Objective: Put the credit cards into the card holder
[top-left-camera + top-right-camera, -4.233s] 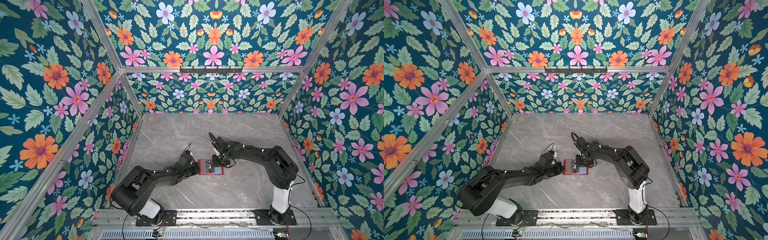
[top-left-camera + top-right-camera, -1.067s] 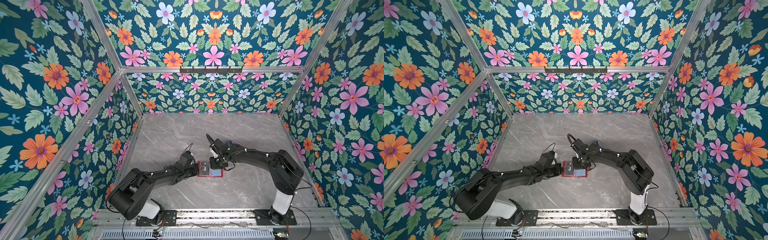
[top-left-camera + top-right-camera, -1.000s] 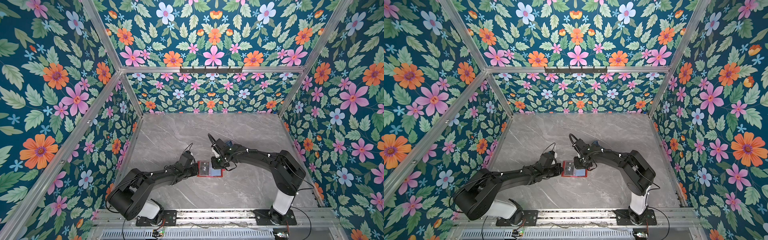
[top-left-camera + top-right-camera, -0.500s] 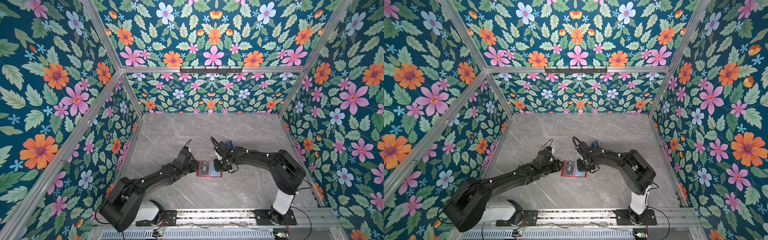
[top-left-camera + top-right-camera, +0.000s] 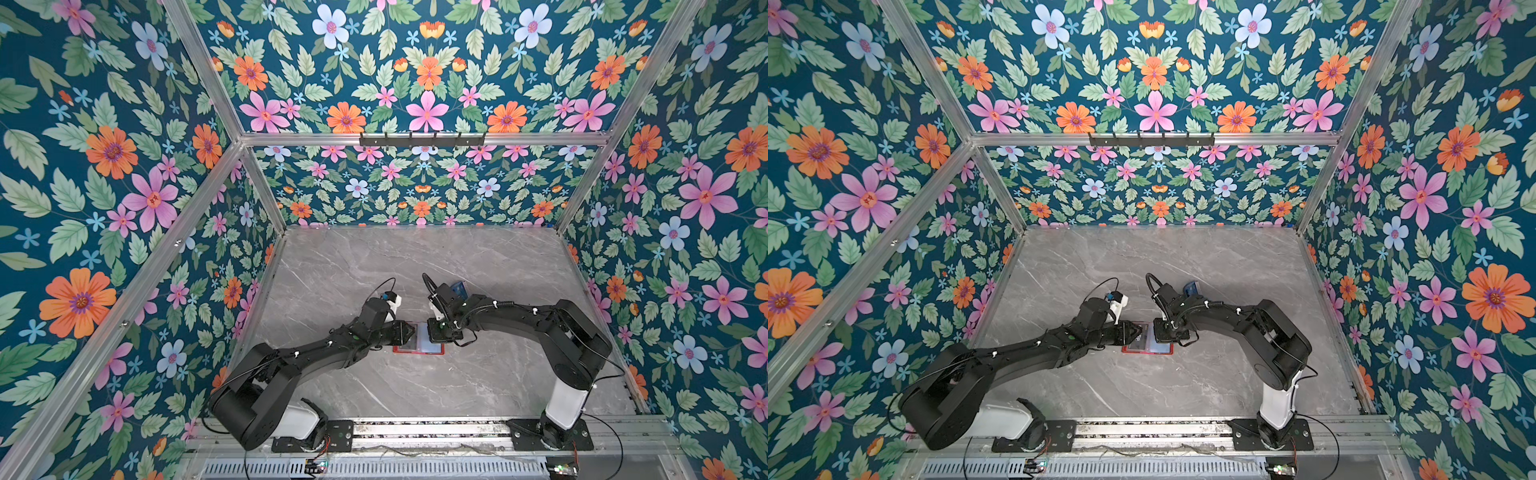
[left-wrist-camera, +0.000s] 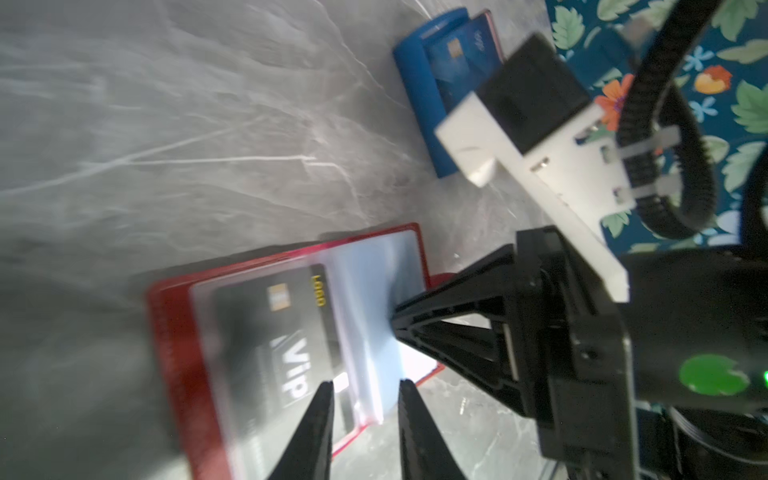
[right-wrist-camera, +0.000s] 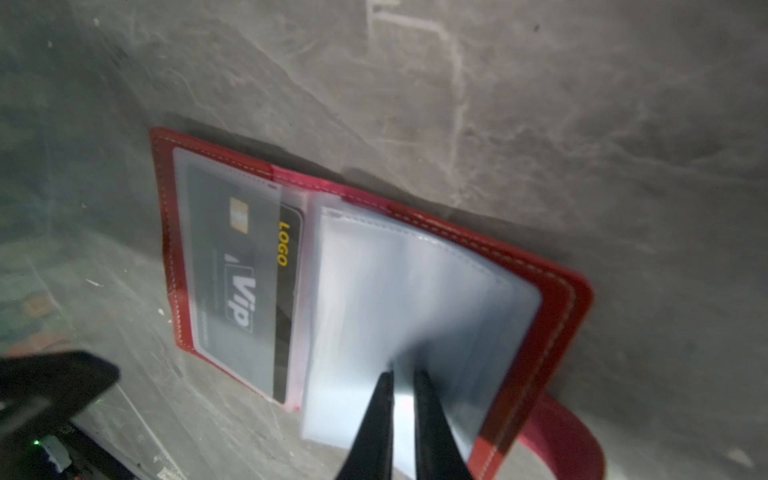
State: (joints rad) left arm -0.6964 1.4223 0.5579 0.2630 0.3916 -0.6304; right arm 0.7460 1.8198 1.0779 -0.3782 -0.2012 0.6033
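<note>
Now that my left hand (image 6: 365, 384) has opened and stretched forward over the grey marble desk (image 5: 415, 390), its jaws are standing narrowly apart, empty, just above the black plastic "VIP" card (image 7: 245, 286). That card is lying mostly inside a sleeve of the open red leather-look card holder (image 7: 552, 299), one edge still sticking out, so I judge it is needing a final push. My right hand (image 7: 401, 372), nearly closed, is resting its fingertips on the clear bluish plastic sleeves (image 7: 415, 270). Beyond, a dark blue card (image 6: 461, 58) is waiting in the small blue stand (image 6: 419, 95).

Lab booth: floral walls (image 5: 124, 174), aluminium frame (image 5: 291, 139)
</note>
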